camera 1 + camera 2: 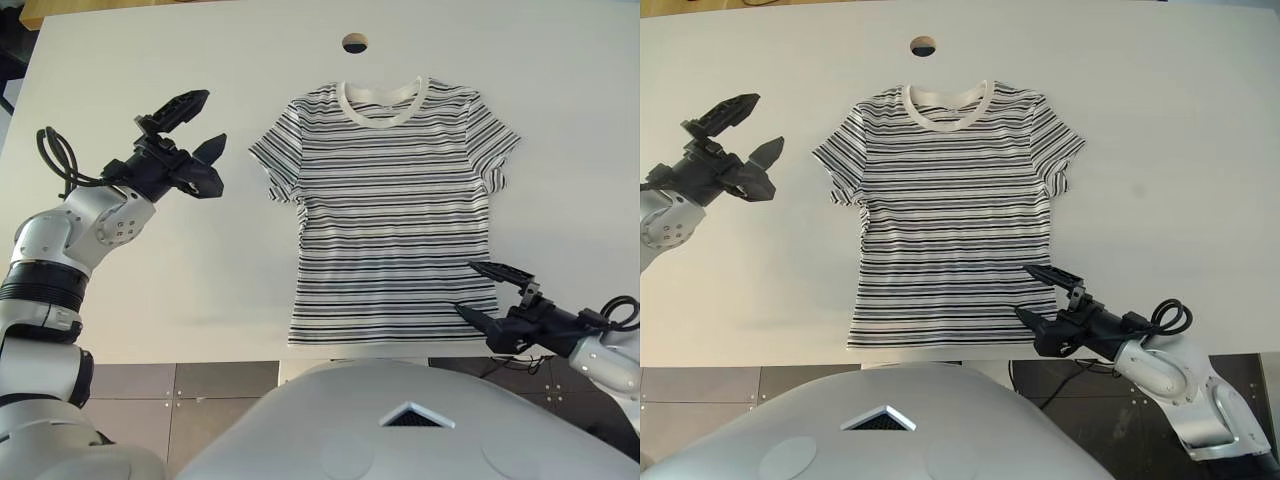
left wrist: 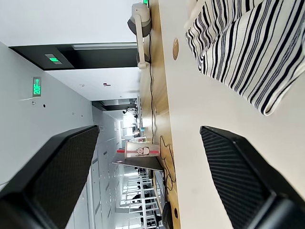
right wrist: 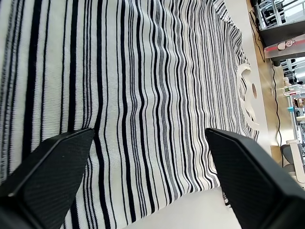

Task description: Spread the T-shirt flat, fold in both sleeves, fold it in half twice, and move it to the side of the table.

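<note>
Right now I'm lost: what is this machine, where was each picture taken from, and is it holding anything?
It is a humanoid robot with two arms, each ending in a two-finger gripper. Two pictures come from cameras in its head, looking down at a white table; the other two come from cameras on its wrists. A striped T-shirt lies spread flat on the table. The left gripper hovers beside one sleeve, the right gripper by the bottom hem. Both are open and hold nothing.

Bright, even light; white table (image 1: 230, 285) nearly washed out; shadows faint.
</note>
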Controlling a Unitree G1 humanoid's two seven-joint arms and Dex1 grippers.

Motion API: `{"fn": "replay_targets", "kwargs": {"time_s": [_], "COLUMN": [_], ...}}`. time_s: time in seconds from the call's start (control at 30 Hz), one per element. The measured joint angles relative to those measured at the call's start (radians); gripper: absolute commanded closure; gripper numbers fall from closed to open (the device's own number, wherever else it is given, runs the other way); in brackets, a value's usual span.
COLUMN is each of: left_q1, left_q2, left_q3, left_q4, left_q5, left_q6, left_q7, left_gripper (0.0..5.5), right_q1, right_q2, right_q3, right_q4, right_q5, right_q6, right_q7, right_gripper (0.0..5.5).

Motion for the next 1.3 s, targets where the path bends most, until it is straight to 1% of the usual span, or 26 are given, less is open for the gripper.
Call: {"fn": "replay_targets", "kwargs": {"time_s": [0.03, 0.13, 0.2, 0.27, 0.4, 0.47, 0.57, 0.67, 0.77, 0.83, 1.0, 1.17, 1.3], "left_q1": [-0.002, -0.028, -0.071, -0.152, -0.293, -0.341, -0.376, -0.421, -0.433, -0.423, -0.377, -0.358, -0.358], "left_q2": [-0.007, -0.024, -0.037, -0.080, -0.176, -0.198, -0.220, -0.234, -0.234, -0.214, -0.200, -0.217, -0.241], "left_q3": [0.000, -0.007, -0.018, -0.072, -0.189, -0.237, -0.301, -0.342, -0.362, -0.368, -0.360, -0.353, -0.354], "left_q4": [0.013, 0.068, 0.104, 0.172, 0.327, 0.400, 0.483, 0.523, 0.515, 0.470, 0.382, 0.370, 0.404], "left_q5": [0.002, 0.033, 0.081, 0.181, 0.322, 0.355, 0.374, 0.382, 0.372, 0.351, 0.277, 0.243, 0.244], "left_q6": [0.001, 0.031, 0.078, 0.142, 0.197, 0.194, 0.148, 0.117, 0.079, 0.034, -0.025, -0.016, 0.030], "left_q7": [-0.004, -0.010, -0.007, 0.018, 0.079, 0.090, 0.083, 0.077, 0.070, 0.048, 0.017, -0.009, -0.007], "left_gripper": [1.54, 1.54, 1.54, 1.54, 1.54, 1.54, 1.54, 1.54, 1.54, 1.54, 1.54, 2.33, 3.16], "right_q1": [-0.009, -0.057, -0.138, -0.250, -0.406, -0.452, -0.486, -0.497, -0.498, -0.498, -0.498, -0.519, -0.520], "right_q2": [0.016, 0.091, 0.149, 0.215, 0.314, 0.343, 0.370, 0.378, 0.381, 0.383, 0.397, 0.406, 0.408], "right_q3": [-0.002, -0.012, -0.035, -0.068, -0.077, -0.079, -0.119, -0.133, -0.139, -0.147, -0.146, -0.141, -0.141], "right_q4": [-0.005, -0.097, -0.127, -0.104, 0.014, 0.047, 0.050, 0.044, 0.027, 0.027, 0.030, 0.051, 0.052], "right_q5": [0.027, 0.260, 0.486, 0.627, 0.560, 0.511, 0.480, 0.470, 0.453, 0.452, 0.425, 0.407, 0.394], "right_q6": [0.002, -0.008, 0.009, 0.070, 0.163, 0.187, 0.229, 0.248, 0.255, 0.257, 0.257, 0.257, 0.256], "right_q7": [-0.003, -0.034, -0.054, -0.091, -0.180, -0.210, -0.250, -0.257, -0.250, -0.245, -0.243, -0.224, -0.220], "right_gripper": [1.17, 1.17, 1.17, 1.17, 1.17, 1.17, 1.17, 1.17, 1.17, 1.17, 1.17, 1.23, 1.23]}}
